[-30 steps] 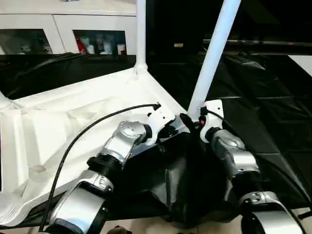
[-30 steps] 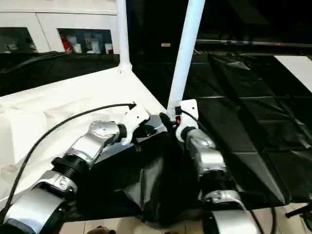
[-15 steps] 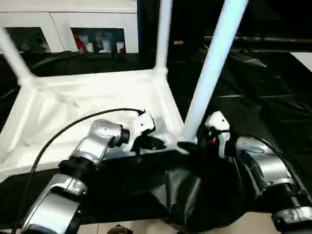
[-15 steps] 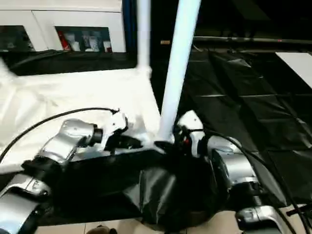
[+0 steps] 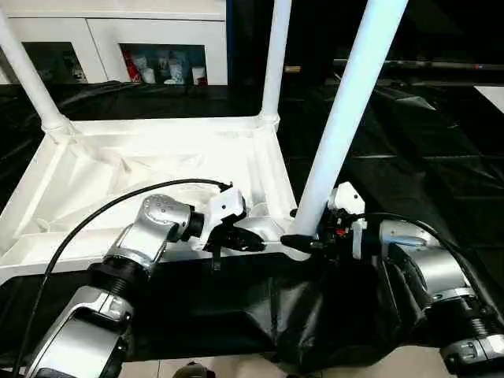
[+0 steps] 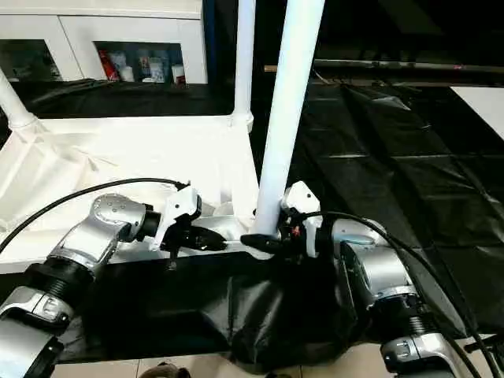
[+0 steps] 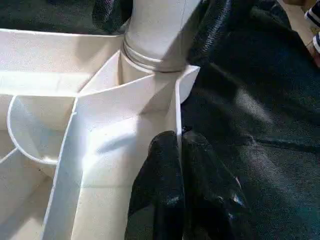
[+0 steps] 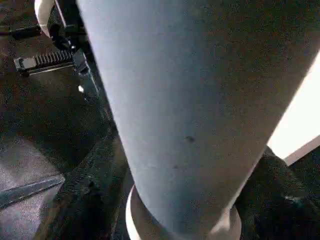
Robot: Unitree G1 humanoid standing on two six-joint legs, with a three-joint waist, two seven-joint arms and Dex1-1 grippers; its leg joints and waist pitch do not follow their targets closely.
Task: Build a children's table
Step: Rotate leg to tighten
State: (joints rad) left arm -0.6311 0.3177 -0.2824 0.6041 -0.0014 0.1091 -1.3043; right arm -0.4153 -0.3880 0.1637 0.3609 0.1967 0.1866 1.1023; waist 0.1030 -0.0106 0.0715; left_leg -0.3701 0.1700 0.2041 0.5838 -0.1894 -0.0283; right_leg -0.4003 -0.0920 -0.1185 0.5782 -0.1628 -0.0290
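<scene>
i've swung the table top square to me, left gripper pinched on its rim, right gripper around the near leg, so that leg looks seated.

upturned white table top on black cloth, 3 legs up, right end effector at near leg base
</scene>
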